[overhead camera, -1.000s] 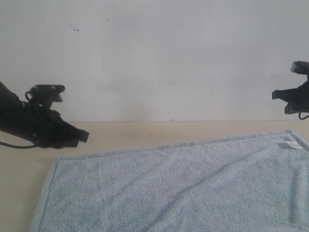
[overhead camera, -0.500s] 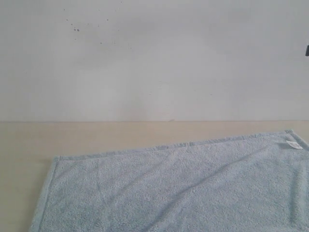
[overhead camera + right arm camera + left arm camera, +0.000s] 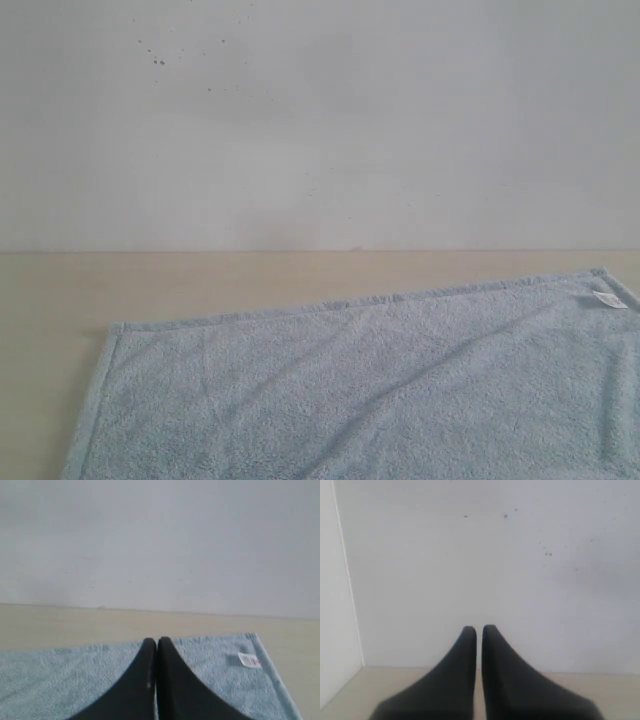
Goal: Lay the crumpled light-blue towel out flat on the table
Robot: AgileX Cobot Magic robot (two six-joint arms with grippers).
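The light-blue towel (image 3: 370,390) lies spread flat on the beige table (image 3: 200,280), its white tag (image 3: 606,298) near the far right corner. Neither arm shows in the exterior view. In the right wrist view the towel (image 3: 75,675) and its tag (image 3: 249,660) lie below my right gripper (image 3: 153,641), whose black fingers are pressed together with nothing between them. My left gripper (image 3: 479,629) is shut and empty too, raised over bare table (image 3: 600,685) facing the white wall; no towel appears in that view.
A white wall (image 3: 320,120) rises straight behind the table's far edge. A side wall panel (image 3: 335,605) shows in the left wrist view. Bare tabletop runs left of the towel and behind it.
One second ago both arms were in the exterior view at its left and right edges. Both have since withdrawn out of that view. The towel has not moved.
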